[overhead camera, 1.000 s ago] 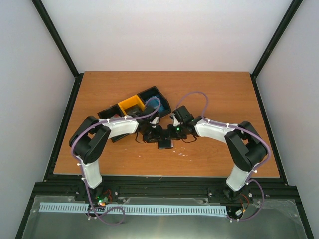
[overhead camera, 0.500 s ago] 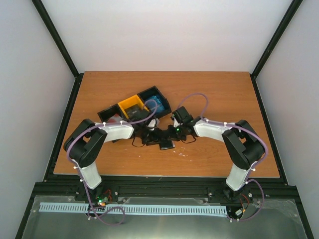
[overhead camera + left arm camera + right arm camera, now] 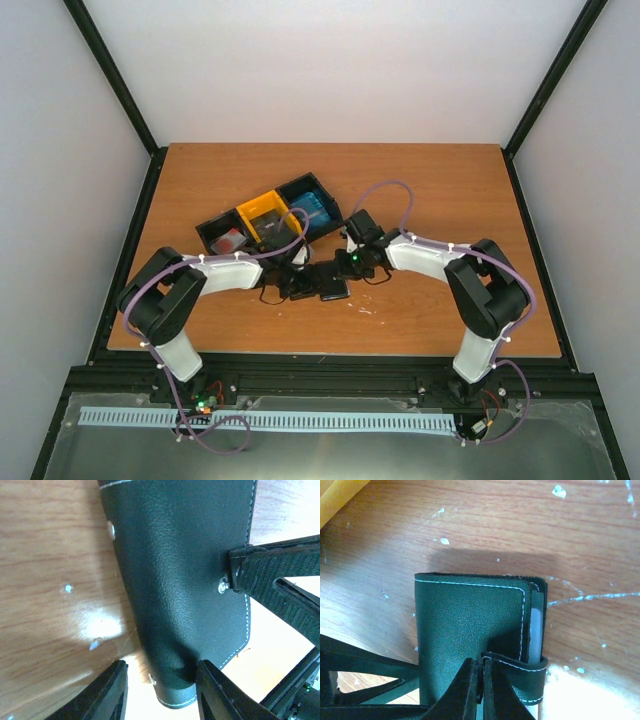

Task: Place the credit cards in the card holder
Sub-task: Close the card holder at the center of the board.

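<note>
Pinching is going on at the middle of the table (image 3: 420,180): the right gripper (image 3: 480,669) is squeezing the closing tab (image 3: 522,672) of the card holder (image 3: 465,625) between fully closed fingers, I think in order to lift the flap and open it. The left gripper (image 3: 160,677) is standing about half open over the holder's other end, one finger touching the leather and the other apart from it, probably to steady it. The holder is lying flat and folded. The credit cards (image 3: 230,241) are waiting in the tray (image 3: 207,230) behind, red in one end compartment, blue ones (image 3: 311,208) in the other. I am reading no brand or writing, only white stitching.
</note>
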{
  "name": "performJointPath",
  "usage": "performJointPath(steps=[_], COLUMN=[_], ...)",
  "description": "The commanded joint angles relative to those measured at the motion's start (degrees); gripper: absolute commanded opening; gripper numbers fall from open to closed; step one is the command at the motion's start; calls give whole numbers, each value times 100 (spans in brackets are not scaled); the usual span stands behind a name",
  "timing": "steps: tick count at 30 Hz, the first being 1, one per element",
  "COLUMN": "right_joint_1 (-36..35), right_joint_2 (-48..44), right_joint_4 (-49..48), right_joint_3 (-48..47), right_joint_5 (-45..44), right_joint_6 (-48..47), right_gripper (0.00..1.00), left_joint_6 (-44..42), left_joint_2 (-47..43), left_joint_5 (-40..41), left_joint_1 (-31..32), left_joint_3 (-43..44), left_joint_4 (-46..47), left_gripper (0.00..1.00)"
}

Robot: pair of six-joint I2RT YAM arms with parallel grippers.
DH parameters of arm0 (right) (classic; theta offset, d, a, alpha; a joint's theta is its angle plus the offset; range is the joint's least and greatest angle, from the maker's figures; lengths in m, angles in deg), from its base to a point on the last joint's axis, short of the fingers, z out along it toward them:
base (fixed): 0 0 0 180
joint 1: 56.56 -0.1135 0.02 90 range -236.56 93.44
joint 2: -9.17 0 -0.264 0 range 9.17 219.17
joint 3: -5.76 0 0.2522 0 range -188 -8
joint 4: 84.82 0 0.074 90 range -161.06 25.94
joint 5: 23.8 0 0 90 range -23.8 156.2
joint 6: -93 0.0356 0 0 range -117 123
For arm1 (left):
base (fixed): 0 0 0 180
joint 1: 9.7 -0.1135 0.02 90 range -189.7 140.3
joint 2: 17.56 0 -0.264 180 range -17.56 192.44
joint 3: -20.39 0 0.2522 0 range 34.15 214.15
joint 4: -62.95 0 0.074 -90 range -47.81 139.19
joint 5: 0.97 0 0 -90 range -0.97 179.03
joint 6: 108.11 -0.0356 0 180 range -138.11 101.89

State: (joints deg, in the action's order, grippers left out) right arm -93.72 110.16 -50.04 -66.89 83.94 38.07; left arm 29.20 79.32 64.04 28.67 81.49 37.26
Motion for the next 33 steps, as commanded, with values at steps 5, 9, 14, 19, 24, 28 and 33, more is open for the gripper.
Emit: performJointPath(steps=[5,9,14,19,24,28,33], right_joint_1=[-23,-37,-49,-82,-88,-114,-133], right_joint_2=[257,243,377,536,656,654,617], right_joint_4=[673,811,948,1070,1312,1375,1394], right_joint_3=[-439,-594,-860,-1013,-1179,-1213,-1184], right_joint_5=[-166,-61,101,162,220,274,259], right_joint_6=[-751,-843,-1014,-1182,-1373,-1551,-1660], right_gripper=[3,3,3,4,4,4,9], left_joint_6=[510,632,610,496,485,453,452], left_joint_2=[201,243,266,382,507,441,468], left_joint_5=[433,671,915,1068,966,1098,1164], left_joint_1=[29,30,30,30,30,30,30], left_joint_3=[-259,-225,-228,-285,-292,-312,-377], left_joint_4=[723,612,474,454,466,370,369], left_gripper=[42,41,38,36,37,38,38])
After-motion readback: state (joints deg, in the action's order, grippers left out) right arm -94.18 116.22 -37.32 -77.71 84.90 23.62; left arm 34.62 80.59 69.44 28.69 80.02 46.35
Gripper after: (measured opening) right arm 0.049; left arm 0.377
